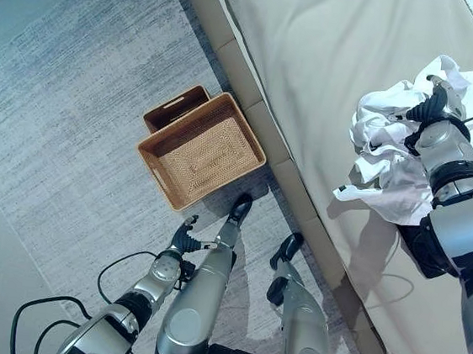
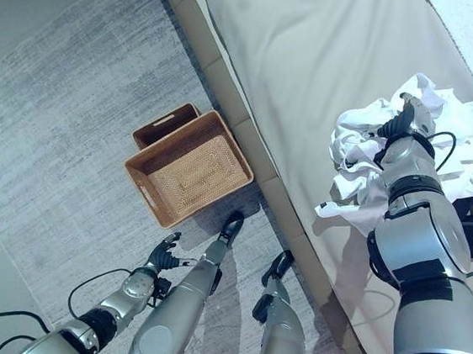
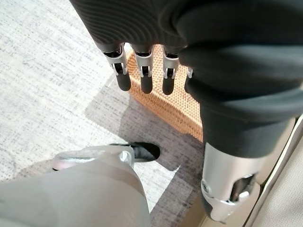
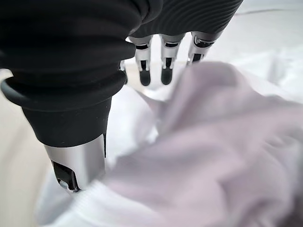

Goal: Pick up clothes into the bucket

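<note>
Right hand (image 1: 434,113) sits on a crumpled white garment (image 1: 389,172) on the bed (image 1: 317,59); in the right wrist view its fingers (image 4: 144,75) point straight with the thumb apart, cloth bunched below the palm but not pinched, so the hand reads as open. Left hand (image 1: 181,240) hangs low over the rug (image 1: 67,100), fingers relaxed and empty. The basket (image 1: 201,150) stands on the rug beside the bed's edge, well apart from the garment, with nothing in it. Risk: the cloth is soft, loose and many-folded, so a shallow grasp could take one fold and let the rest trail or snag on the bed edge during the carry. Basket is stiff woven wicker, rectangular, with cut-out handles; bed cover is smooth beige fabric; rug is flat-woven grey.
</note>
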